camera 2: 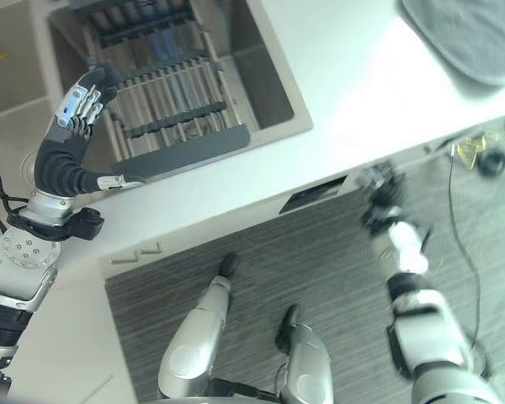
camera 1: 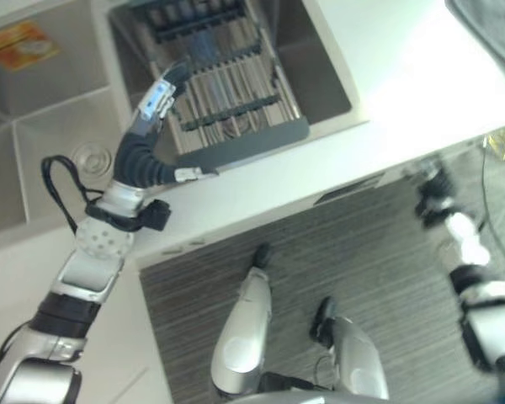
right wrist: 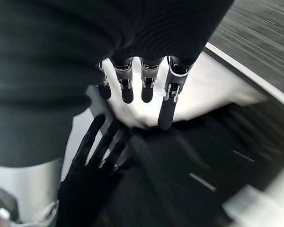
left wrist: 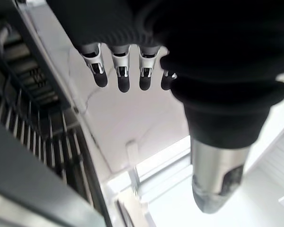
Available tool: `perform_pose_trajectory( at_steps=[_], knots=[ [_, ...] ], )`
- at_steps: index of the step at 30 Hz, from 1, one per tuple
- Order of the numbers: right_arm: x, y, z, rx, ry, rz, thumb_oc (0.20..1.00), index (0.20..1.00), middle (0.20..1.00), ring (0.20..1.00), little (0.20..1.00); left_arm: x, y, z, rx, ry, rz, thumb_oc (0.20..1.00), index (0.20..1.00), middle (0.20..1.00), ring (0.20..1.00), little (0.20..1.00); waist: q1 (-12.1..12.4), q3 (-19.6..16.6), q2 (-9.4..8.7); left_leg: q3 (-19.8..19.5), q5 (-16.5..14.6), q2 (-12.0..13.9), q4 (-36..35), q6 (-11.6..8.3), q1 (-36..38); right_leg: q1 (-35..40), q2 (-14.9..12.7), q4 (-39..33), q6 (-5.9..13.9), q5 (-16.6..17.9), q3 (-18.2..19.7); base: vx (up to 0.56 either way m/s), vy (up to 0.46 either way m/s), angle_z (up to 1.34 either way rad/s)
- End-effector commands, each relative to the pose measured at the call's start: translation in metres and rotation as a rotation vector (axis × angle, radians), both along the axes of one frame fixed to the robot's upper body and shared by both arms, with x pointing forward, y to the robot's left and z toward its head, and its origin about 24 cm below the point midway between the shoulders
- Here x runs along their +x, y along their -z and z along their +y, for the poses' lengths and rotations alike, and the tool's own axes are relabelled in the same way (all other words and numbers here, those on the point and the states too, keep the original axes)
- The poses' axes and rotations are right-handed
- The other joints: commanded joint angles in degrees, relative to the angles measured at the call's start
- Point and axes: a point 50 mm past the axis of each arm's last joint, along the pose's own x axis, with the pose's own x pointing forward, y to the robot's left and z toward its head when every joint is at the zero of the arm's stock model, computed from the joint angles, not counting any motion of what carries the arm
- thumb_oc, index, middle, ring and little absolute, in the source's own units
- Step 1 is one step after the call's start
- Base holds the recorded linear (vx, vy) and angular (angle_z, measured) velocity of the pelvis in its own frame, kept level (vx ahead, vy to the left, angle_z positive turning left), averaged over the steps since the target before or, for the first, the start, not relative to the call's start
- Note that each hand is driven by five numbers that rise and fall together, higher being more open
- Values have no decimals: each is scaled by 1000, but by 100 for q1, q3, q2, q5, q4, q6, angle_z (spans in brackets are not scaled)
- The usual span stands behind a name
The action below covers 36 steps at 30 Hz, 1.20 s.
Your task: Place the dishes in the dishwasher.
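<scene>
The left hand (camera 2: 82, 97) is raised over the dishwasher rack (camera 2: 172, 101), at that rack's left side, its fingers (left wrist: 122, 75) loosely extended and holding nothing. The thumb lies apart from the row of fingers, also free. The rack is a dark wire basket with rows of upright tines, sitting in a recessed grey compartment set into the white desk (camera 2: 353, 76); its dark front lip (camera 1: 244, 147) lies along the near edge of the recess. No dish can be made out in the rack or in either hand, so where the dishes are cannot be told.

The right hand (camera 2: 385, 198) hangs low, off the near edge of the desk, above the grey ribbed floor (camera 1: 353, 244). In its own wrist view its fingers (right wrist: 168, 101) point straight out, relaxed and gripping nothing, over a pale surface and a dark one whose nature is unclear.

On the far right corner of the desk lies a grey mat (camera 2: 467, 38). To the left of the rack's compartment is a second recess with an orange packet (camera 1: 21, 44) in it and a round drain (camera 1: 93, 158) nearer the desk's front.
</scene>
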Motion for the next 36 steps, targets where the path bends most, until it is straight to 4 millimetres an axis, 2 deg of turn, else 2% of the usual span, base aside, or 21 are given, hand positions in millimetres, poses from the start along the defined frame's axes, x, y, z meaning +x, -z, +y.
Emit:
perform_pose_trajectory(
  at_steps=[1, 2, 3, 5, 6, 10, 11, 14, 15, 17, 19, 20, 21, 24, 25, 26, 28, 29, 31, 34, 36],
  knots=[
    [0, 5, 8, -64, -41, -34, 1000, 1000, 1000, 1000, 1000, -12, 11, -6, -129, -25, -120, 1000, 1000, 1000, 1000, 1000, 6, -486, 176, 815, -632, -212, 250, 400, 198, 260, 154, -732, -203, 565, -269, -88, -7, 8],
    [-17, 25, 4, -73, -35, 27, 1000, 1000, 1000, 1000, 1000, -14, 17, -4, -141, -51, -118, 1000, 1000, 1000, 1000, 1000, -18, -589, 209, 801, -597, -182, 122, 369, 310, 350, 186, -773, -229, 517, -288, -99, -16, -16],
    [-42, 53, -1, -80, -19, 124, 1000, 1000, 1000, 1000, 1000, -18, 22, 1, -166, -78, -115, 1000, 1000, 1000, 1000, 1000, -58, -743, 251, 780, -542, -138, -46, 325, 456, 472, 233, -830, -260, 458, -333, -90, -41, -13],
    [-81, 87, -8, -70, 11, 271, 1000, 1000, 1000, 1000, 1000, -25, 29, 11, -197, -125, -113, 1000, 1000, 1000, 1000, 1000, -146, -968, 272, 748, -445, -66, -243, 249, 634, 659, 325, -921, -319, 390, -378, -149, -72, -3],
    [-126, 115, -21, -81, 55, 434, 1000, 1000, 1000, 1000, 1000, -33, 35, 25, -242, -204, -100, 1000, 1000, 1000, 1000, 1000, -260, -1218, 297, 729, -325, -4, -415, 164, 791, 887, 405, -1020, -389, 336, -445, -203, -61, 4],
    [-168, 132, -37, -95, 129, 577, 1000, 1000, 1000, 1000, 1000, -43, 44, 48, -375, -298, -45, 1000, 1000, 1000, 1000, 1000, -365, -1487, 327, 683, -205, 47, -625, 45, 974, 1112, 472, -1076, -458, 237, -499, -217, -10, 12],
    [-182, 137, -40, -84, 160, 627, 1000, 1000, 1000, 1000, 1000, -49, 58, 63, -508, -365, 2, 1000, 1000, 1000, 1000, 1000, -386, -1533, 336, 645, -144, 77, -662, -23, 1020, 1248, 527, -1081, -502, 174, -495, -310, -20, 26],
    [-190, 141, -39, -77, 160, 663, 1000, 1000, 1000, 1000, 1000, -56, 83, 82, -644, -494, 85, 1000, 1000, 1000, 1000, 1000, -369, -1546, 325, 612, -33, 116, -706, -106, 1015, 1376, 608, -1091, -532, 138, -469, -199, -45, 54],
    [-191, 142, -37, -81, 142, 678, 1000, 1000, 1000, 1000, 1000, -60, 98, 92, -716, -530, 126, 1000, 1000, 1000, 1000, 1000, -355, -1562, 333, 619, 58, 156, -723, -148, 939, 1406, 657, -1104, -542, 147, -478, -141, -92, 62],
    [-193, 146, -30, -76, 77, 709, 1000, 1000, 1000, 1000, 1000, -74, 149, 108, -746, -671, 336, 1000, 1000, 1000, 1000, 1000, -266, -1447, 288, 831, 731, 306, -639, -343, 562, 1640, 732, -1210, -541, 150, -570, -170, -155, 45],
    [-192, 147, -27, -66, 69, 700, 1000, 1000, 1000, 1000, 1000, -82, 184, 108, -712, -670, 502, 1000, 1000, 1000, 1000, 1000, -288, -1422, 265, 1347, 695, 420, -400, -371, 374, 1658, 707, -1273, -538, 152, -842, -211, -130, 78],
    [-192, 146, -27, -56, 79, 693, 1000, 1000, 1000, 1000, 1000, -84, 197, 104, -659, -656, 583, 1000, 1000, 1000, 1000, 1000, -303, -1438, 258, 1523, 598, 463, -318, -352, 387, 1635, 680, -1284, -536, 153, -954, -183, -69, 156],
    [-191, 145, -30, -34, 95, 682, 1000, 1000, 1000, 1000, 1000, -89, 221, 92, -574, -615, 736, 1000, 1000, 1000, 1000, 1000, -331, -1462, 172, 1645, 197, 412, -183, -308, 591, 1621, 589, -1281, -495, 103, -998, -159, -15, 142],
    [-193, 144, -36, -15, 113, 689, 1000, 1000, 1000, 1000, 1000, -104, 270, 61, -490, -482, 1044, 1000, 1000, 1000, 1000, 1000, -387, -1487, 66, 1622, -593, 210, 129, -35, 1022, 1545, 457, -1372, -429, 260, -1017, -100, 87, 69],
    [-195, 144, -37, -12, 116, 695, 1000, 1000, 1000, 1000, 1000, -109, 283, 53, -479, -437, 1135, 1000, 1000, 1000, 1000, 1000, -413, -1513, 60, 1618, -750, 159, 80, 11, 1200, 1529, 447, -1411, -403, 302, -1014, -29, 192, 40],
    [-200, 147, -37, 0, 117, 715, 1000, 1000, 1000, 1000, 1000, -124, 312, 34, -464, -332, 1381, 1000, 1000, 1000, 1000, 1000, -520, -1611, 111, 1655, -764, 161, -381, 1, 1607, 1505, 493, -1519, -361, 353, -1021, 14, 199, 29],
    [-208, 150, -37, 5, 125, 745, 1000, 1000, 1000, 1000, 1000, -142, 338, 18, -507, -248, 1609, 1000, 1000, 1000, 1000, 1000, -679, -1698, 184, 1802, -600, 228, -913, -64, 1868, 1522, 539, -1603, -321, 387, -1036, 64, 252, 58],
    [-216, 155, -32, 9, 106, 798, 1000, 1000, 1000, 1000, 1000, -179, 369, -2, -612, -146, 1990, 1000, 1000, 1000, 1000, 1000, -869, -1799, 240, 1750, -449, 194, -1188, -43, 1920, 1433, 541, -1694, -261, 543, -985, 80, 270, 86],
    [-220, 158, -28, 5, 74, 832, 1000, 1000, 1000, 1000, 1000, -184, 372, -7, -621, -91, 2052, 1000, 1000, 1000, 1000, 1000, -959, -1833, 252, 1745, -467, 161, -1319, -19, 1994, 1420, 544, -1739, -226, 552, -925, 77, 193, 35],
    [-230, 162, -24, 9, 28, 892, 1000, 1000, 1000, 1000, 1000, -196, 376, -3, -695, -131, 2129, 1000, 1000, 1000, 1000, 1000, -1079, -1884, 252, 1810, -515, 125, -1409, 8, 2067, 1399, 533, -1809, -172, 582, -837, 53, 98, -52],
    [-242, 167, -19, 32, 1, 950, 1000, 1000, 1000, 1000, 1000, -193, 375, 3, -738, -114, 2150, 1000, 1000, 1000, 1000, 1000, -1178, -1915, 230, 1922, -604, 95, -1416, 54, 2114, 1389, 503, -1891, -117, 627, -764, 46, 124, -94]
  ],
)
